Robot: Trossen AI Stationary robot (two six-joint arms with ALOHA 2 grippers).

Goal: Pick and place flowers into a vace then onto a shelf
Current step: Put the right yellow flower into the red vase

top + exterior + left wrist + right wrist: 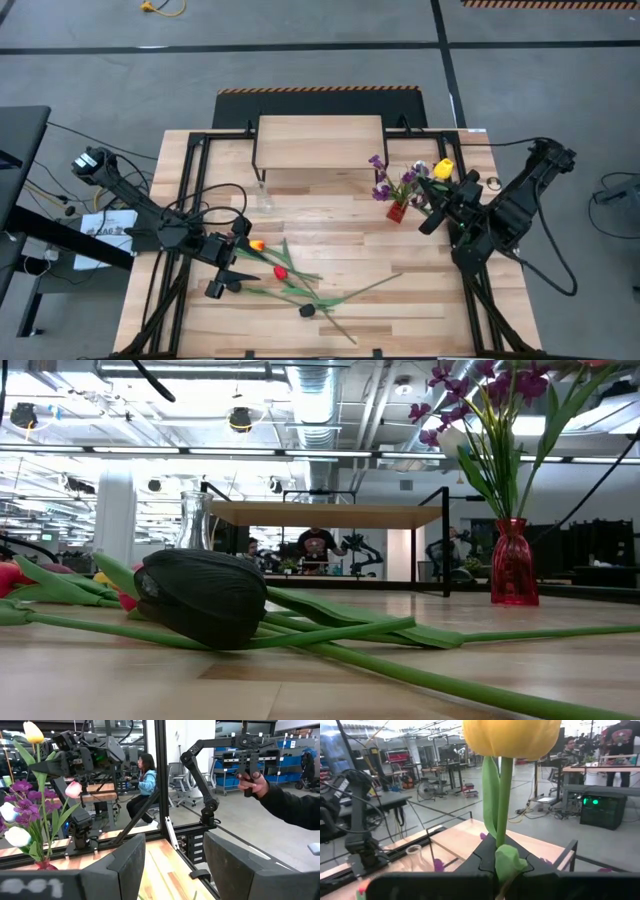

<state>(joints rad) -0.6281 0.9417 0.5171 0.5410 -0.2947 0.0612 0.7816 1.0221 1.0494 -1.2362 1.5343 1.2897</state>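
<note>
My right gripper (507, 870) is shut on a yellow tulip (510, 737), held high beside the red vase (397, 211), which holds purple sprigs (380, 180). My left gripper (172, 870) stands open and holds nothing above the table's left part, near the loose flowers. An orange-red tulip (257, 245), a red tulip (281, 272) and a black tulip (200, 595) lie flat on the table with their green stems. The shelf (320, 140) stands at the far edge on black legs. A clear glass vase (265, 196) stands in front of it. My right gripper pinches the yellow tulip's green stem (504, 837) between its two fingers, a short way below the head. The fingers lie level, coming from the table's right side, across the stem. The tulip stands upright with its head above them. Its lower stem (44, 820) runs down toward the red vase.
White and pink flowers (73, 789) also stand in the red vase. Black frame rails (190, 190) run along the table's sides. Beyond the table a person's hand (252, 782) grips another arm, and other people sit in the room.
</note>
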